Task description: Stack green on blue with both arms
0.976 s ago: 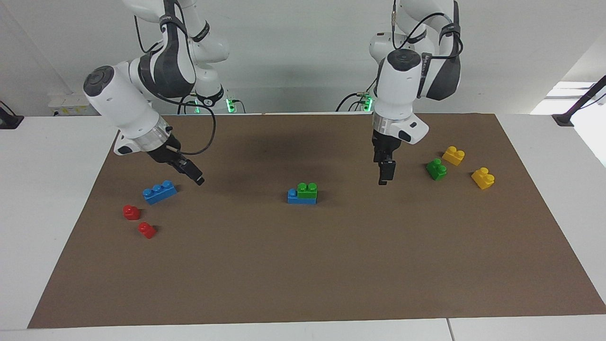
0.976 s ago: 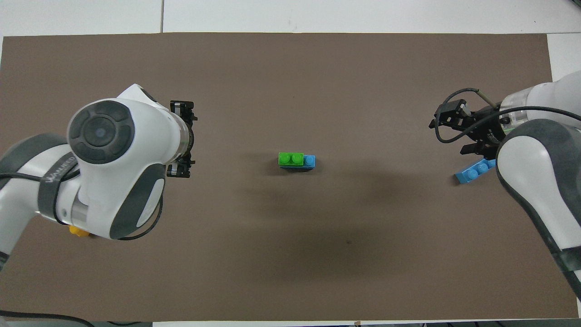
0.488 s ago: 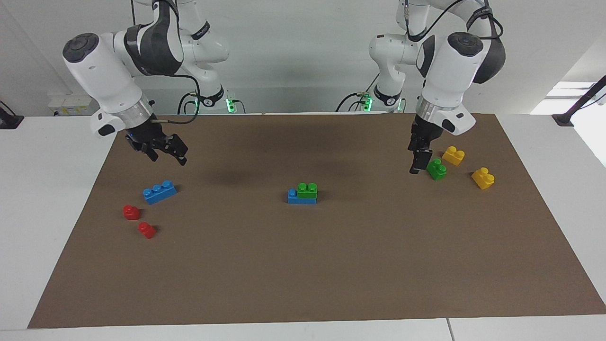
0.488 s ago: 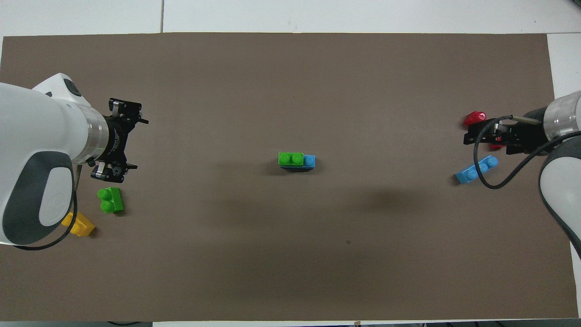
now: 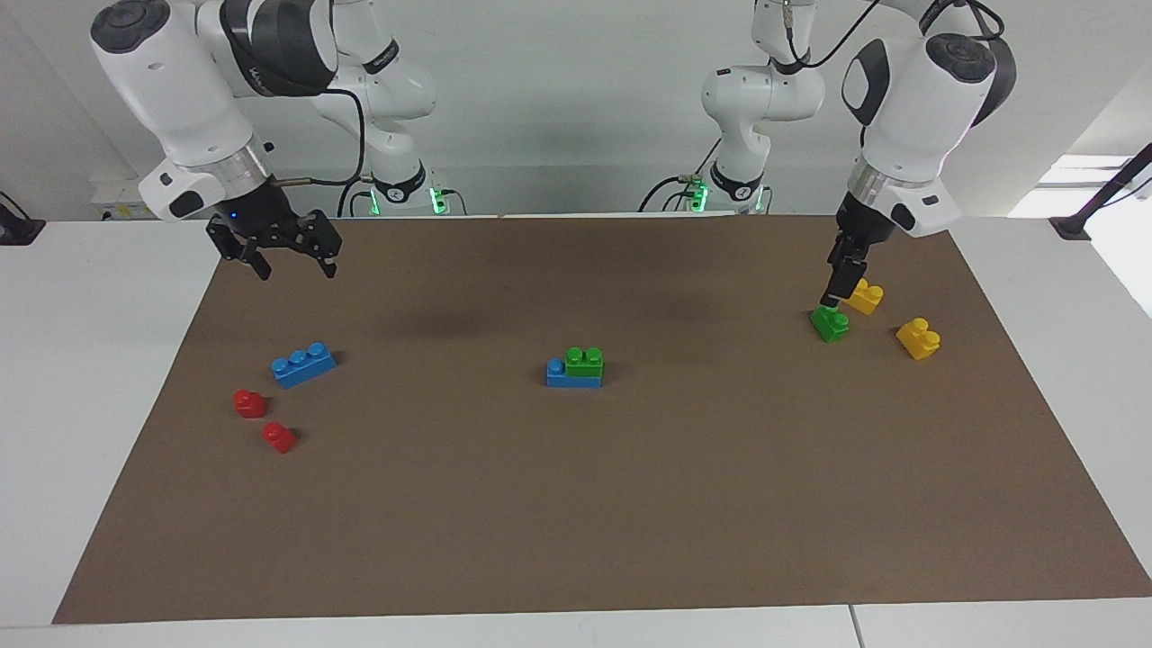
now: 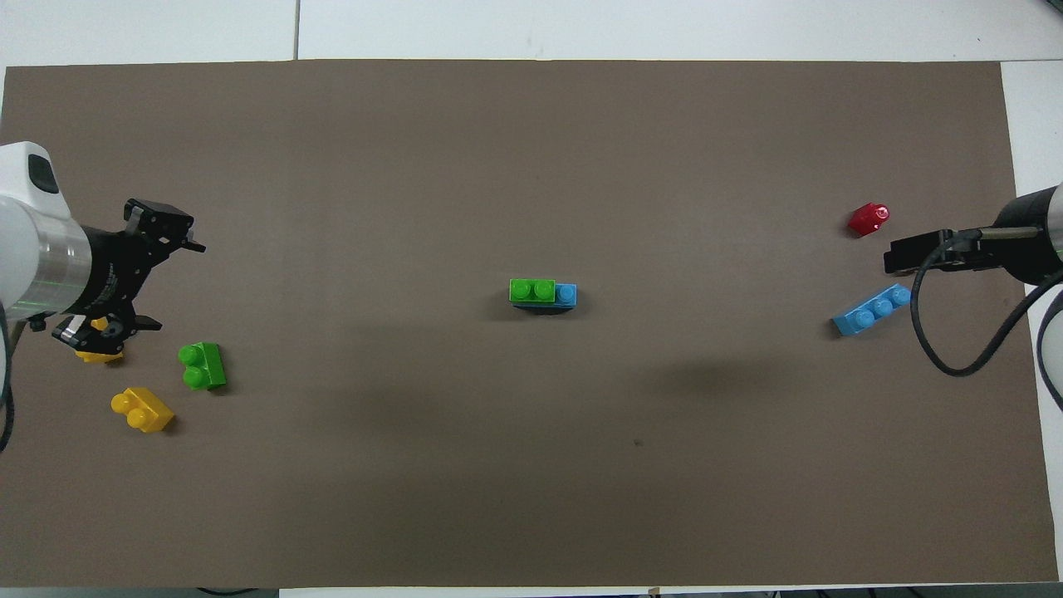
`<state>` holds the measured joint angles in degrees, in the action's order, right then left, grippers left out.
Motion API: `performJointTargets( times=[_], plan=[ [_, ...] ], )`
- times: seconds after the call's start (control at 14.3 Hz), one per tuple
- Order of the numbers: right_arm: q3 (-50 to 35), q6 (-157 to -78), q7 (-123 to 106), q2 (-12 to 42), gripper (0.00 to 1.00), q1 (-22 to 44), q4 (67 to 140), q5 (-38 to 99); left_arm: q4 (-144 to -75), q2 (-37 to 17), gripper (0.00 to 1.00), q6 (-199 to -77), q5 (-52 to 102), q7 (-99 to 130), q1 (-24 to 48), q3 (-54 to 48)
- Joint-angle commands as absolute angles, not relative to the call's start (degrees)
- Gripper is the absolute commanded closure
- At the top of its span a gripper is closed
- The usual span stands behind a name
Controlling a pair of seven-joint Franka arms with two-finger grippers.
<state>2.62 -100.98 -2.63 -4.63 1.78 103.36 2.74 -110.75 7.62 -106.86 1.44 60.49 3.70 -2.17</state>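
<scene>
A green brick (image 5: 585,360) sits on a blue brick (image 5: 562,373) in the middle of the mat, covering two studs; the stack also shows in the overhead view, green (image 6: 532,290) on blue (image 6: 566,295). A second green brick (image 5: 829,322) (image 6: 202,365) lies loose toward the left arm's end. My left gripper (image 5: 835,292) (image 6: 178,286) hangs open and empty high above it. A second blue brick (image 5: 303,364) (image 6: 872,309) lies loose toward the right arm's end. My right gripper (image 5: 274,256) (image 6: 893,253) is open, empty and raised high over the mat there.
Two yellow bricks (image 5: 862,295) (image 5: 918,338) lie beside the loose green brick. Two small red bricks (image 5: 249,402) (image 5: 279,437) lie beside the loose blue brick, farther from the robots. The brown mat (image 5: 576,522) covers the white table.
Both arms have swung outward and up from the middle stack, the left gripper to over the loose green brick, the right gripper toward its own end. No brick has moved.
</scene>
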Motion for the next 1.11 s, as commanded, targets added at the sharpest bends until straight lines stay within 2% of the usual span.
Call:
performJointTargets(
  times=[0.0, 0.42, 0.7, 1.05],
  plan=[
    [2.1, -99.9, -5.7, -5.4, 0.0, 1.1, 103.0, 1.6, -111.8, 10.3, 0.0, -103.6, 2.6, 47.9, 0.9, -2.5],
    [2.2, -99.9, -5.8, -5.8, 0.0, 1.0, 103.0, 1.7, -109.6, 10.3, 0.0, -99.1, 2.5, 16.8, -4.9, -2.5],
    [2.3, -99.4, -4.6, -5.8, 0.0, 1.0, 102.6, 1.6, -109.2, 10.3, 0.0, -97.7, 1.9, 0.0, -5.1, -2.6],
    [2.3, -98.5, -0.6, -5.9, 0.0, 1.0, 102.3, 0.4, -107.8, 9.5, 0.0, -97.6, 1.9, -3.3, -5.3, -2.7]
  ],
)
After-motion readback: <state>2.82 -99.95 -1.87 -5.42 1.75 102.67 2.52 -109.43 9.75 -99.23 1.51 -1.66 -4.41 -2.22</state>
